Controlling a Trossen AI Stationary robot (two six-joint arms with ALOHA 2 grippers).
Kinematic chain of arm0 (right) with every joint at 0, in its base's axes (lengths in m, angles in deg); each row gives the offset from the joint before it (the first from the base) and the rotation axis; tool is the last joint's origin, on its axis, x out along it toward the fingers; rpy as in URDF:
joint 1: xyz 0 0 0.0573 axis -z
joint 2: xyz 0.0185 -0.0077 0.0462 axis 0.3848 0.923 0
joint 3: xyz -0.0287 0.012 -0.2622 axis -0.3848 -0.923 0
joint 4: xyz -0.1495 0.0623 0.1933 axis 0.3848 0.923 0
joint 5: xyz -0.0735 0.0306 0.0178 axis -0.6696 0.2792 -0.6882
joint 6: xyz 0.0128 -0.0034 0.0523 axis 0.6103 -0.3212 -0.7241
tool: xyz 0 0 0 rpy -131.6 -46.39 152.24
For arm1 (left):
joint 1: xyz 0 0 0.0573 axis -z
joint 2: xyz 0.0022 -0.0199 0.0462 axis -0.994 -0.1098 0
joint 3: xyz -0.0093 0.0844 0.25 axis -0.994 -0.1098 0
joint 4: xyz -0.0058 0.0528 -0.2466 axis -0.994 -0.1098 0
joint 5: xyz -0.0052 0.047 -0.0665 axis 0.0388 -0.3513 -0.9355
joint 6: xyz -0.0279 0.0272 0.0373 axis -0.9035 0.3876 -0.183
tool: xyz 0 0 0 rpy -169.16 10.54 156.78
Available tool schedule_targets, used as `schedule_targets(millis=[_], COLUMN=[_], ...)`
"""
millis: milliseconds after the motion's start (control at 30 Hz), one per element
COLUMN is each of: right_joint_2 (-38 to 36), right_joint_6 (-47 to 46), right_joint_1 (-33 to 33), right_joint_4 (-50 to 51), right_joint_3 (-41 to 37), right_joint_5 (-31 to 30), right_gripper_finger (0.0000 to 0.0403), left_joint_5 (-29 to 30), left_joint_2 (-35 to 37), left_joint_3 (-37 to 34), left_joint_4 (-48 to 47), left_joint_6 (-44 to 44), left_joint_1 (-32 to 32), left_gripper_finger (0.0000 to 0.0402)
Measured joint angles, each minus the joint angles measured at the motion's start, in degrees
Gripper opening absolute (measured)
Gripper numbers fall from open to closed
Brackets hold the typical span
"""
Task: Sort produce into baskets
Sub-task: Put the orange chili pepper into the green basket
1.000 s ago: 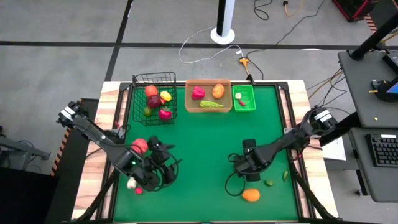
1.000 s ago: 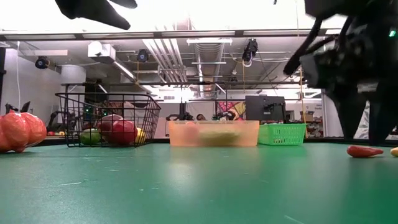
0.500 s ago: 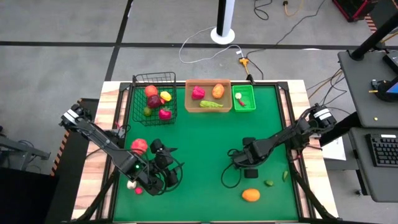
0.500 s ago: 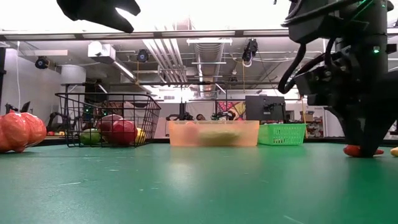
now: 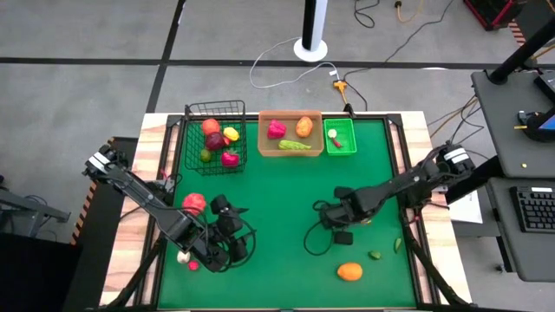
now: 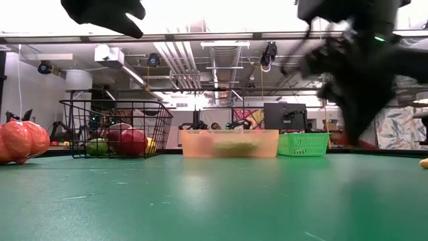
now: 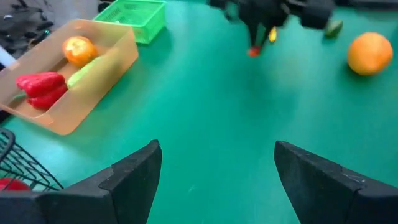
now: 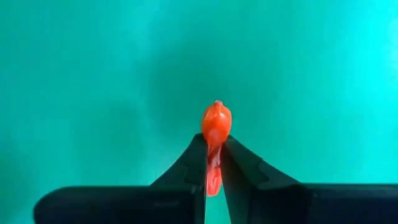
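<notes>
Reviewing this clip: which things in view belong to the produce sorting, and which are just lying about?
Part of the job:
- right gripper, shut on a small red chilli
- left gripper, open
- wire basket, tan tray, green bin
- orange and red fruit on the mat

Just lying about:
- cables
- keyboard

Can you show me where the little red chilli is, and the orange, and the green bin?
little red chilli (image 8: pixel 216 124), right wrist view, on its rounded tip above the right claw.
orange (image 5: pixel 349 272), high view, on the middle of the fruit.
green bin (image 5: pixel 341 151), high view, on its front rim.
</notes>
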Motion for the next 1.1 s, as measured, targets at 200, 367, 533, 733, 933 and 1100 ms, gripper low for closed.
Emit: schedule_targets(millis=[200,367,533,733,933,1100], right_joint_2=[-4.0,-6.8,-8.4,-8.7,-7.5,-4.3], right_joint_6=[9.4,14.1,14.4,11.1,9.8,10.3], right_joint_1=[7.4,16.3,26.2,34.3,44.6,54.0], right_joint_4=[-6.5,-5.3,-1.0,1.0,4.1,4.3], right_joint_3=[4.8,9.5,13.3,13.0,12.9,11.9], right_joint_5=[-4.4,-10.7,-11.5,-11.3,-8.2,-0.2], right_gripper_finger=[0.0022,0.0022,0.0022,0.0022,0.0022,0.0022], left_joint_5=[-0.7,-0.6,-0.6,-1.8,-2.2,-2.1], left_joint_2=[0.1,0.2,0.2,0.2,0.2,0.2], left_joint_3=[0.0,0.4,0.7,0.7,0.7,0.7], left_joint_4=[-0.3,-0.6,-0.3,-0.2,-0.6,-0.6], left_joint_6=[5.2,5.8,4.0,2.4,2.5,2.6], left_joint_1=[-0.3,-0.5,-0.5,-0.4,-0.4,-1.2], left_gripper_finger=[0.0291,0.0291,0.0291,0.0291,0.0291,0.0291])
